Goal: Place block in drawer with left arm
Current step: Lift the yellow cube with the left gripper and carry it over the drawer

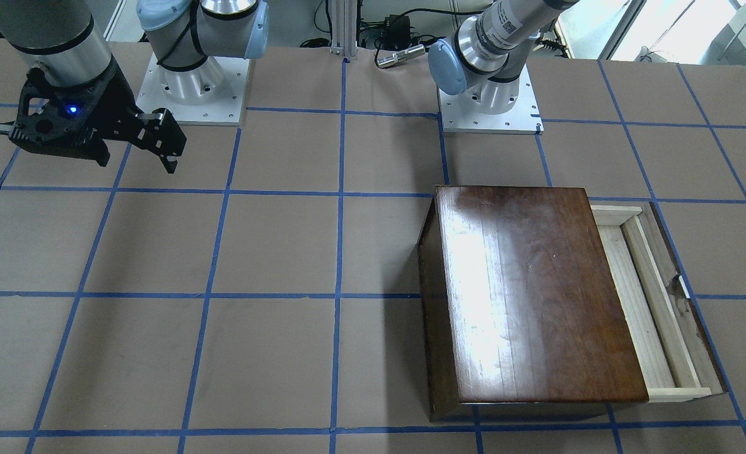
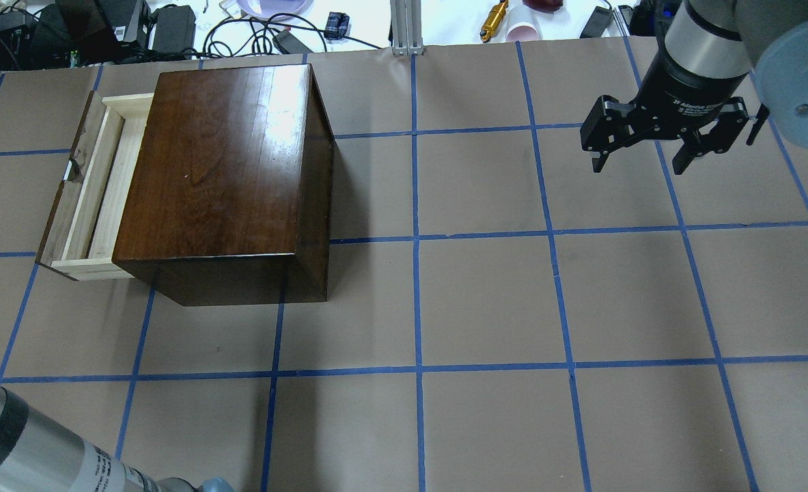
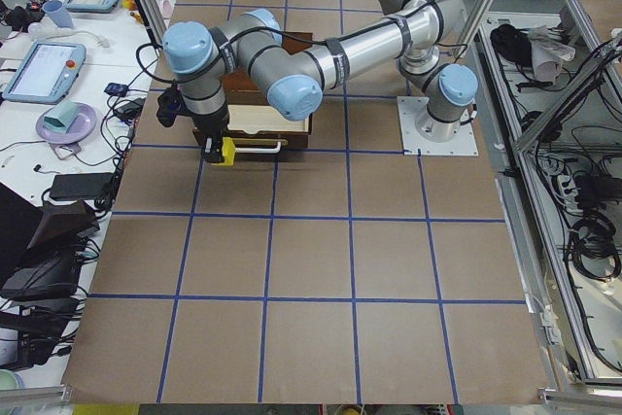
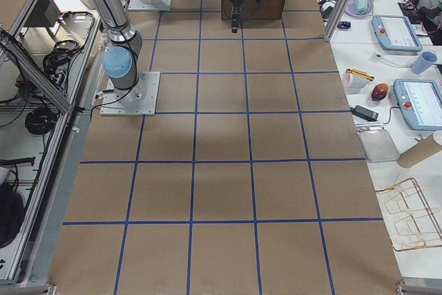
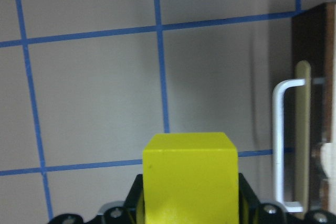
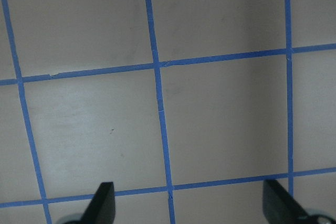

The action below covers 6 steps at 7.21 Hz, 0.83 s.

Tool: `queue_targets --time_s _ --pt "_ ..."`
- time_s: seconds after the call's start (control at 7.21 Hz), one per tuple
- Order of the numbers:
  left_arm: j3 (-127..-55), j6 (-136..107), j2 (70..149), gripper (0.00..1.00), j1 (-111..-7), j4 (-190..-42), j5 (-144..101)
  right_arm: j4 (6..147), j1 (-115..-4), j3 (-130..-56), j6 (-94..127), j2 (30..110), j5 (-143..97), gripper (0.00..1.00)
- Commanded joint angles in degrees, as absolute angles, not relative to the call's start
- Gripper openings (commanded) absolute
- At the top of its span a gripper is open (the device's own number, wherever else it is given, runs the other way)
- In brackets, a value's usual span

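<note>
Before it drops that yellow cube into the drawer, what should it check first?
1. Block gripped by left gripper: ok.
2. Drawer pulled open: ok.
3. Block over drawer opening: not ok, it hangs over the table, outside the handle.
4. Drawer inside free: cannot tell, part is hidden under the box.
5. Right gripper open, far from drawer: ok.

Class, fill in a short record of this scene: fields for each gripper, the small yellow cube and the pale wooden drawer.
pale wooden drawer: partly out of the glossy dark-brown wooden box
left gripper: shut on the small yellow cube
small yellow cube: held over the table, beside the drawer's front, not inside
right gripper: open, empty, far from the box
</note>
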<state>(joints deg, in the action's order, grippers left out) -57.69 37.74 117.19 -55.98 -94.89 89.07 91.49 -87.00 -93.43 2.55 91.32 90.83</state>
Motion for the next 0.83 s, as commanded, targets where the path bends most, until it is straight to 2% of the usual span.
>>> queue_targets --time_s 0.0,0.69 --pt "-64.04 34.21 113.39 0.0 -60.45 -95.01 88.59 91.49 -87.01 -93.43 2.55 91.32 90.79 1.0" --pt "-73.02 27.52 111.62 0.0 -65.38 -89.76 88.86 91.49 -87.01 -93.43 2.55 91.32 90.88 1.0"
